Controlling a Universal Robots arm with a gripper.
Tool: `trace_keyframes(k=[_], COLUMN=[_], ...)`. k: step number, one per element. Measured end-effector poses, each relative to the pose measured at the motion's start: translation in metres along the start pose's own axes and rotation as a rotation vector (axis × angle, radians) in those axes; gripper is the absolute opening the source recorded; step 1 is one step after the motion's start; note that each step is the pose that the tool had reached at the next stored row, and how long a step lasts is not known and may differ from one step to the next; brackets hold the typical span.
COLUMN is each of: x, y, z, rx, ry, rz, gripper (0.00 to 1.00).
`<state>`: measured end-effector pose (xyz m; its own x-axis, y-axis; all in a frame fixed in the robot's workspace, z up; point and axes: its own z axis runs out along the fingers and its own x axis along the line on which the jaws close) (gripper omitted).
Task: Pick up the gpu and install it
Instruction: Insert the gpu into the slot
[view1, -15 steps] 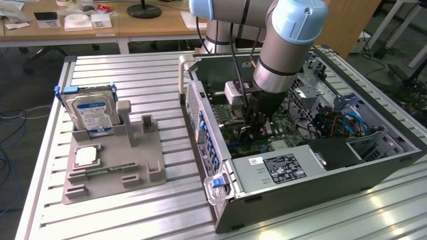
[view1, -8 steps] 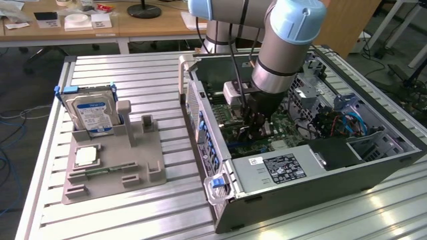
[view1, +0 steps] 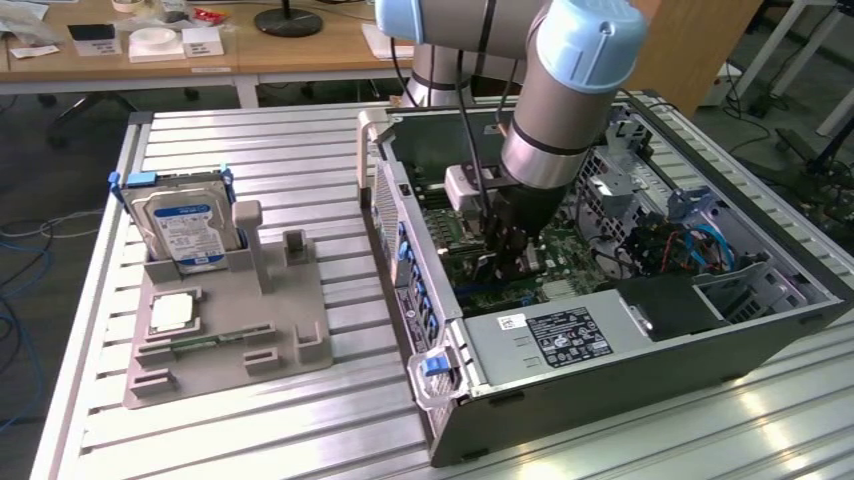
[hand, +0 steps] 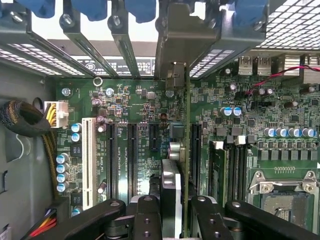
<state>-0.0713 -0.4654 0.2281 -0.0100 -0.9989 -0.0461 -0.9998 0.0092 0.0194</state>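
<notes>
My gripper (view1: 514, 258) is lowered inside the open computer case (view1: 747, 330), just over the motherboard (hand: 135, 100). In the wrist view the gpu (hand: 186, 130) appears edge-on as a thin card standing upright on the board between the black expansion slots (hand: 131, 155). Its pale metal bracket (hand: 175, 47) reaches the rear slot openings of the case. The gripper (hand: 176, 207) is shut on the card, one black finger (hand: 146, 215) on each side. Whether the card's edge sits fully in its slot is hidden.
A grey fixture tray (view1: 287, 310) on the slatted table holds the silver hard drive (view1: 187, 225) and the square CPU chip (view1: 174, 312). Inside the case are the power supply (view1: 567, 340), blue cables (view1: 694, 245) and the empty CPU socket (hand: 285, 200).
</notes>
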Motion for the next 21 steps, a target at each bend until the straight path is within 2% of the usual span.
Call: trace_keyframes(k=[21], x=[-0.0003], y=[0.0007], z=[0.0004], rx=[-0.0030], ry=[-0.0001], rz=[0.000], gripper=[0.28])
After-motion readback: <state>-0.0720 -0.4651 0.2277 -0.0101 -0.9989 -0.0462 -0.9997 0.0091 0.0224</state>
